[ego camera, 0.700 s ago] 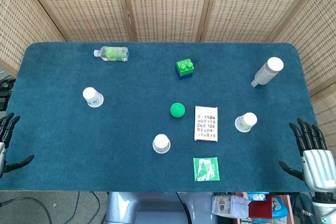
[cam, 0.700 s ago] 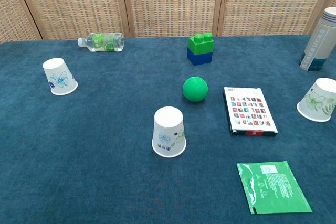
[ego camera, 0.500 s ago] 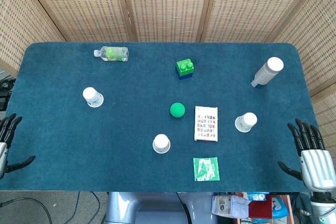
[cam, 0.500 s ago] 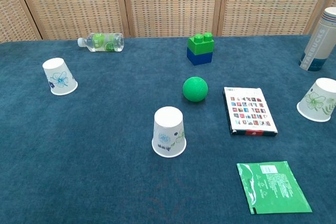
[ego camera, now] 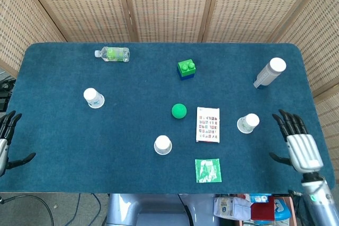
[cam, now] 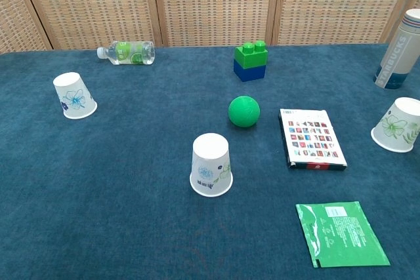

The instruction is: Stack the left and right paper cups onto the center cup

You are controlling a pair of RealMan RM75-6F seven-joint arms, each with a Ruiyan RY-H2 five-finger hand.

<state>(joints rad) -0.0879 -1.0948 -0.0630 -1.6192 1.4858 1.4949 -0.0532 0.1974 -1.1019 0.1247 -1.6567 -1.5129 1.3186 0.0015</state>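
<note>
Three paper cups stand upside down on the blue table. The left cup [ego camera: 94, 98] [cam: 73, 96] is at mid-left, the center cup [ego camera: 163, 145] [cam: 210, 165] near the front, the right cup [ego camera: 248, 123] [cam: 398, 125] at mid-right. My right hand [ego camera: 297, 144] hovers over the table's right edge, just right of the right cup, fingers spread and empty. My left hand [ego camera: 5, 141] sits off the table's left edge, fingers apart, holding nothing. Neither hand shows in the chest view.
A green ball [ego camera: 179, 111] and a card box [ego camera: 207, 124] lie between the center and right cups. A green packet [ego camera: 208, 170] is at the front. A water bottle [ego camera: 112, 54], a green-blue block [ego camera: 186, 69] and a tall tumbler [ego camera: 269, 72] are further back.
My right hand has moved inward and forward over the table's right edge toward the right cup. The left hand has shifted only slightly. The cups have not moved.
</note>
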